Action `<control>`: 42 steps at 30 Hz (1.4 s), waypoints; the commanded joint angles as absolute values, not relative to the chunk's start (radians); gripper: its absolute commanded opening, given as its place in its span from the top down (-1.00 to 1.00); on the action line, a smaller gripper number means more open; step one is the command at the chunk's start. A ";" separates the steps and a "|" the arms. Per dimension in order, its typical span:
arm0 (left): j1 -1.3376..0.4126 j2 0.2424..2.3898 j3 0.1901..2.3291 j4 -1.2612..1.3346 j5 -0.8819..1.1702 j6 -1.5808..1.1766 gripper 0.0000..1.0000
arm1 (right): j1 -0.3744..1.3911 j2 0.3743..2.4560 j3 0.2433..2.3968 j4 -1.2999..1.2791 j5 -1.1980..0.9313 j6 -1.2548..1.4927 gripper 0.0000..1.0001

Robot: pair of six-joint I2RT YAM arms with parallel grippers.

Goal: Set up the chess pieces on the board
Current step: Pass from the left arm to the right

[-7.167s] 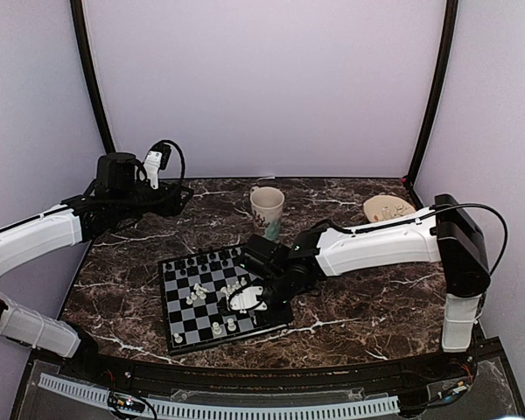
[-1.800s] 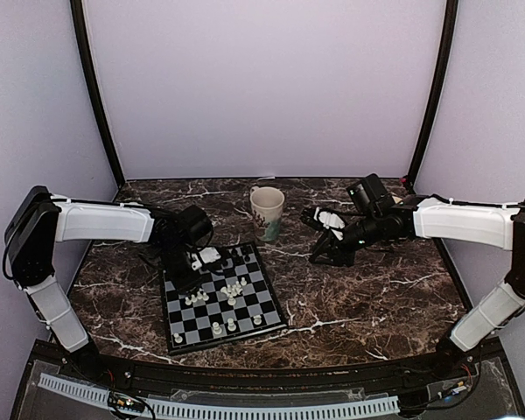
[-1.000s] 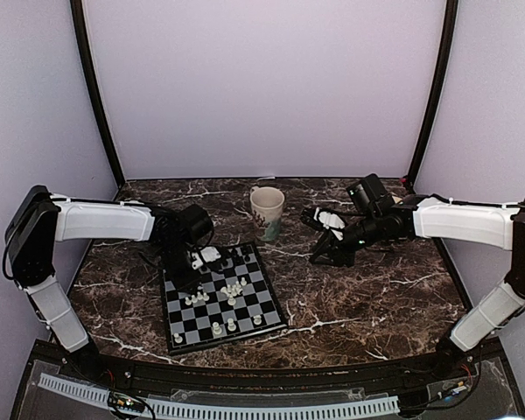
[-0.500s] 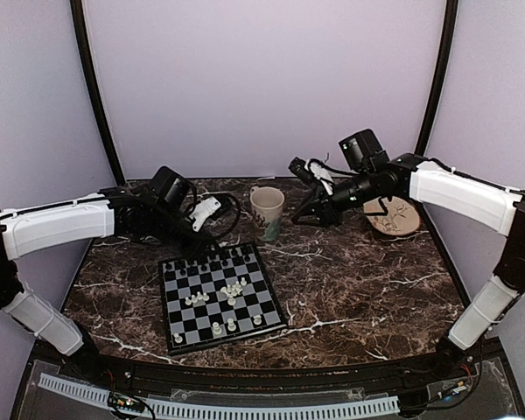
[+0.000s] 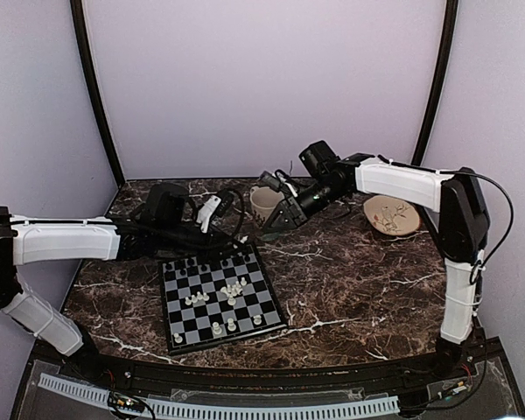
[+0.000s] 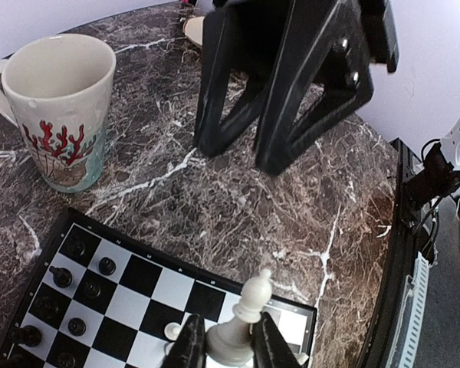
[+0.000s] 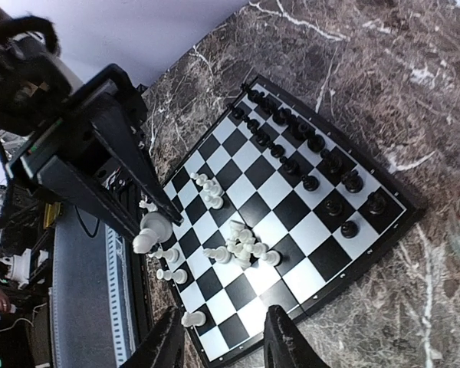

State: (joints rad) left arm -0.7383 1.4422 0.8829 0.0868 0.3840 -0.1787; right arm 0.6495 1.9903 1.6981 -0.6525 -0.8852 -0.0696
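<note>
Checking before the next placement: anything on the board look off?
Yes. Several white pieces are bunched in the middle of the board, crowded over a few squares, some seemingly tipped over rather than one per square. The black pieces stand in tidy rows.

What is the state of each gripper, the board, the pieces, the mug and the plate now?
left gripper: shut on held white piece.
right gripper: open, empty.
board: lying flat.
black pieces: upright, two rows along one edge.
loose white pieces: scattered, mostly mid-board, not in rows.
mug: upright.
plate: lying flat.
</note>
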 commanded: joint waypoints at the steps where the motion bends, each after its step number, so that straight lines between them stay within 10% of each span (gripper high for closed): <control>1: -0.749 1.418 0.865 0.189 0.405 -0.226 0.64 | 0.693 2.003 1.732 -0.654 -0.951 -0.001 0.27; 14: -0.776 1.442 0.878 0.194 0.400 -0.230 0.63 | 0.752 2.023 1.746 -0.584 -1.009 0.063 0.21; 27: -0.782 1.436 0.877 0.174 0.380 -0.228 0.61 | 0.756 2.019 1.695 -0.541 -0.988 0.092 0.75; 39: -0.782 1.351 0.951 -0.008 0.192 -0.117 -0.06 | 0.724 1.951 1.683 -0.610 -0.837 -0.048 0.90; 41: -0.778 1.327 0.986 -0.068 0.103 -0.115 -0.91 | 0.724 1.925 1.668 -0.632 -0.769 -0.110 0.90; 42: -0.772 1.319 1.008 -0.098 0.062 -0.120 -0.97 | 0.724 1.906 1.648 -0.629 -0.743 -0.131 0.90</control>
